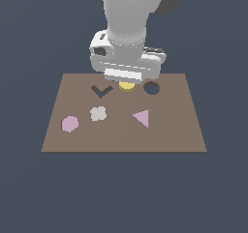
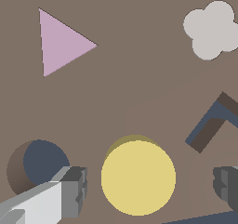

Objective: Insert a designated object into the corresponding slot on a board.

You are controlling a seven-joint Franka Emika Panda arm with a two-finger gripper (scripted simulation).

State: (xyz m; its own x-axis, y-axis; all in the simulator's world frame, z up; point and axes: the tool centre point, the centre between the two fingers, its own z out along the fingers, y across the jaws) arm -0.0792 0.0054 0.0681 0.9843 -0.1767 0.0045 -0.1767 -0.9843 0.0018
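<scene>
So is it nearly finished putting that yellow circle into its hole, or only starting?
Early on. Done: the gripper is positioned over the yellow disc, a finger on either side. In hand: lowering toward it; the fingers look apart from the disc, so no grip yet. Left: close on it, lift it, carry it to the round slot beside it on the board, which is empty, and drop it in.

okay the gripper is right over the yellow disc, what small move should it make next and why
Probably move down to the yellow disc. The gripper is open, its fingers still above the disc without touching, and the round slot beside it is still empty.
</scene>
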